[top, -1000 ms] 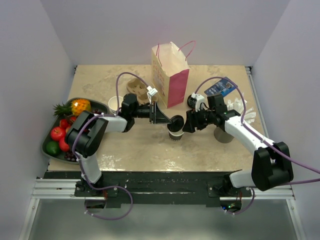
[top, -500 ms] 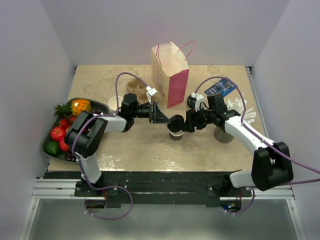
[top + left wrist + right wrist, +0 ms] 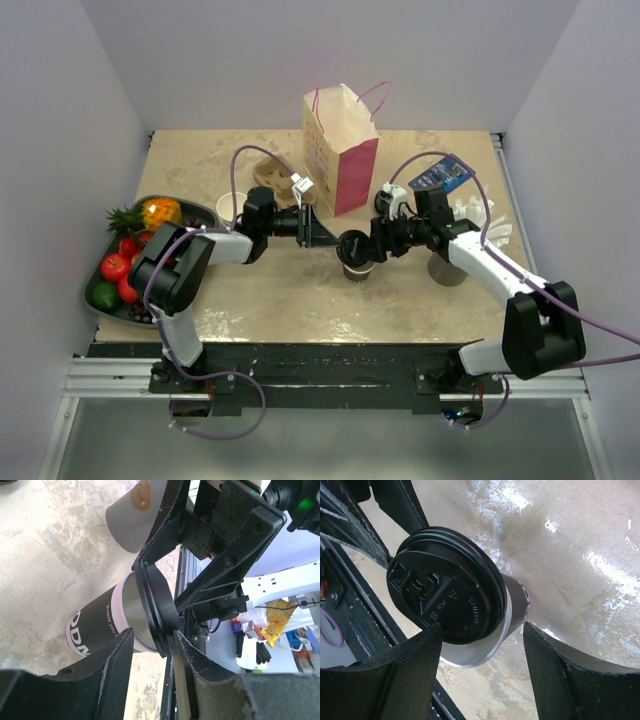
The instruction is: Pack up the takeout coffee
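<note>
Between spread fingers (image 3: 555,680) of right end effector (image 3: 482,627), open takeout coffee (image 3: 445,587), upright

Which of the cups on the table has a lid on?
None yet: the dark-banded coffee cup in the middle only has a black lid held tilted at its open mouth. The white cup to its left is open-topped, and the grey cup on the right shows no lid.

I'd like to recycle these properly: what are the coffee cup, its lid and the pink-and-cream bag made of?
The takeout coffee: looks like paper, matte dark band printed over a white wall. Its lid: seemingly black plastic, glossy, with moulded lettering. The bag: probably paper, crisp folds; cord handles.
</note>
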